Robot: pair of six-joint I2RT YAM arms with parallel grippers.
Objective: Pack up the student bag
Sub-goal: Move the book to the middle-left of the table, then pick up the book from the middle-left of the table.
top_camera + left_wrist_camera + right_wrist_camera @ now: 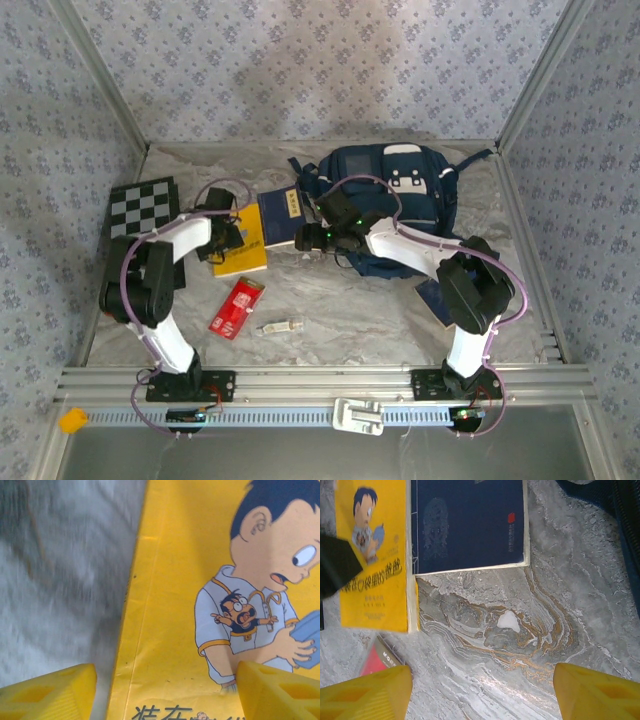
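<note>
Left fingers (47, 692) open over the edge of the yellow book (170, 580); right fingers (600, 692) open above bare bench (520, 630). Two books (470, 525), maybe three; one bag (400, 190)

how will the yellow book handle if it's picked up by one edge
The yellow book looks like a thin paperback, so it would probably sag from an edge grip. Lying flat, it should slide rather than roll or tip.

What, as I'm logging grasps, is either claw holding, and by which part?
Nothing: left claw open above the yellow cartoon-cover book, right claw open above the grey marbled tabletop.
</note>
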